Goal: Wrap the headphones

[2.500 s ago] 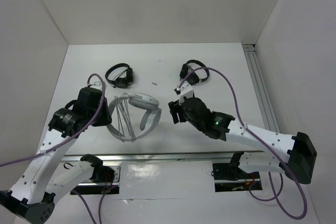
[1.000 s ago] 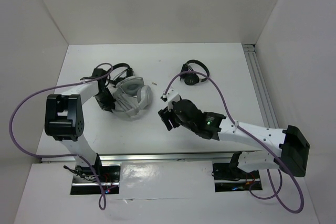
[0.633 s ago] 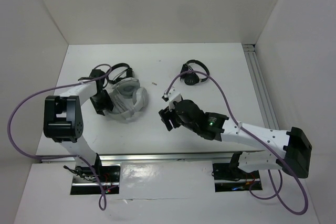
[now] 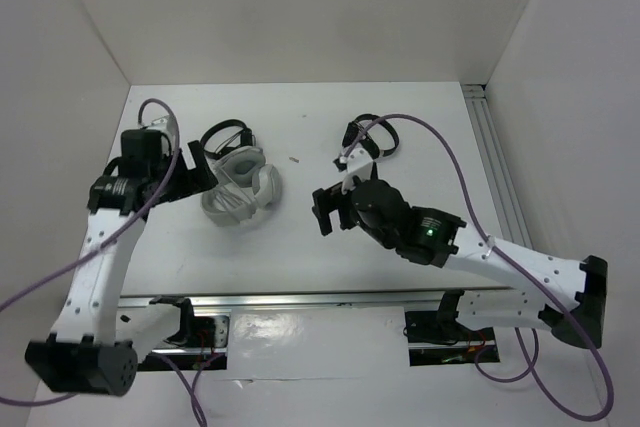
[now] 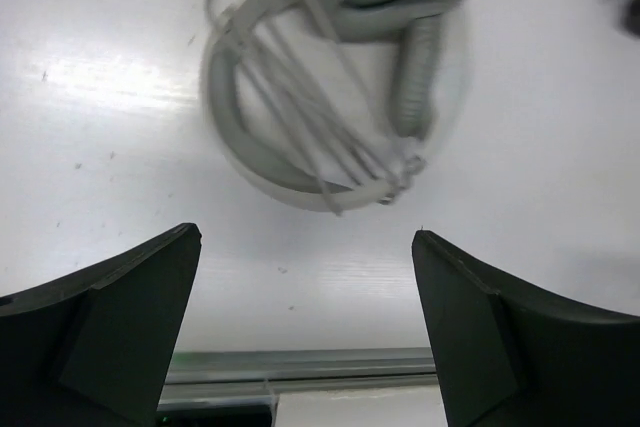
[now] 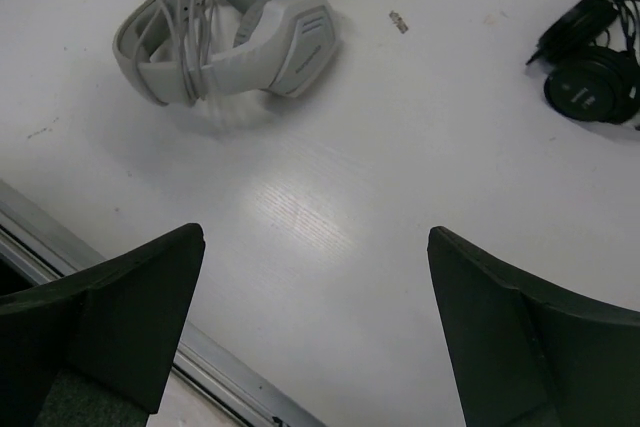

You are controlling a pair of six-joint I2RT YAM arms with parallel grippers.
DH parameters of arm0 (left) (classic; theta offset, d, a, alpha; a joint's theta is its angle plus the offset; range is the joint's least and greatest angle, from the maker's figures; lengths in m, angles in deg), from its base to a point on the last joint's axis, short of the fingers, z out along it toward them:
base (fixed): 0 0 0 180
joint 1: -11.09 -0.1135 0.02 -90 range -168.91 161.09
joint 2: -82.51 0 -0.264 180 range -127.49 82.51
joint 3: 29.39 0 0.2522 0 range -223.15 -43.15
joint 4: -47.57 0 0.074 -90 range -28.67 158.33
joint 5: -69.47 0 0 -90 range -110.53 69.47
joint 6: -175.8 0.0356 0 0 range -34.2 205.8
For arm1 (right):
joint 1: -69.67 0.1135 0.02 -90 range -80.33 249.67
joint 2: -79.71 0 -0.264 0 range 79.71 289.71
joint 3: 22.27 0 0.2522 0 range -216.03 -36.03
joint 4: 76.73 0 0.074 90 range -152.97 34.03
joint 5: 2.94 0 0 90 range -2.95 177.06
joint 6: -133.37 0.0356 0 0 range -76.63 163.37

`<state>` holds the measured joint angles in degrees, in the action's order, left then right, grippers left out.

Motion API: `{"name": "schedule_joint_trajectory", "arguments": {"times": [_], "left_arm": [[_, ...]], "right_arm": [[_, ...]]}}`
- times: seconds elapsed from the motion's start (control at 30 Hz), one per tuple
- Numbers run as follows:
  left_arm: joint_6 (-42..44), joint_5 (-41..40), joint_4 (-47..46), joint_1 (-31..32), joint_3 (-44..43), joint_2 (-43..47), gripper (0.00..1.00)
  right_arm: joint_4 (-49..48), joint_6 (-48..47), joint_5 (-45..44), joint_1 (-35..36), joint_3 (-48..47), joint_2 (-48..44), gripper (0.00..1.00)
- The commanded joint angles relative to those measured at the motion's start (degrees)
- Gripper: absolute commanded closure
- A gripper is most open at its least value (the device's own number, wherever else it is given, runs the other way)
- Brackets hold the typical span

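Observation:
The light-grey headphones (image 4: 240, 185) lie on the white table left of centre, folded, with the thin grey cable wound in loops across the headband (image 5: 330, 77). My left gripper (image 4: 196, 165) hangs just left of them, open and empty. In the left wrist view its jaws (image 5: 305, 235) stand wide apart, short of the headphones and touching nothing. My right gripper (image 4: 325, 209) is open to the right of the headphones, a gap of bare table between. In the right wrist view the headphones (image 6: 230, 37) lie far ahead of its gripper (image 6: 315, 234).
One small black headset (image 4: 226, 134) sits right behind the grey headphones, another (image 4: 368, 139) at the back right (image 6: 590, 77). A tiny scrap (image 4: 294, 159) lies between them. A metal rail (image 4: 320, 297) runs along the near edge, white walls on the other sides.
My left gripper has opened wide and moved toward the back of the table. My right gripper has opened further and risen. The headphones rest wrapped on the table.

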<state>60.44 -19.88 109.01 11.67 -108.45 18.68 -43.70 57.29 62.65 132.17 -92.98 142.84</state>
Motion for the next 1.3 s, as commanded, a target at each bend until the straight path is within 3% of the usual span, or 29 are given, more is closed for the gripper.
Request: {"name": "schedule_joint_trajectory", "arguments": {"times": [0.0, 0.23, 0.47, 0.6, 0.73, 1.27], "left_arm": [[3.3, 7.5, 0.0, 0.7, -2.8, 11.7, 0.00], [3.8, 13.0, 3.0, 0.7, -4.6, 28.6, 0.00], [-2.7, 17.0, 3.8, 0.7, -3.3, 43.8, 0.00], [-3.6, 19.2, 3.3, 1.3, -1.5, 45.1, 0.00], [-2.3, 16.0, 3.8, 2.7, -2.8, 44.0, 0.00], [-1.3, 8.5, 6.7, 7.5, -2.3, 44.5, 0.00]], "right_arm": [[6.1, 5.9, -7.4, 1.0, -3.4, -5.8, 0.00], [19.6, 14.8, -7.0, 1.0, -5.6, -14.8, 0.00], [28.2, 18.5, -6.4, 1.0, -6.2, -25.7, 0.00], [32.1, 20.2, -9.3, 1.0, -5.5, -30.5, 0.00], [33.0, 21.1, -10.3, 1.0, -3.5, -33.7, 0.00], [33.6, 21.7, -13.4, 1.0, -4.0, -32.4, 0.00]]}}
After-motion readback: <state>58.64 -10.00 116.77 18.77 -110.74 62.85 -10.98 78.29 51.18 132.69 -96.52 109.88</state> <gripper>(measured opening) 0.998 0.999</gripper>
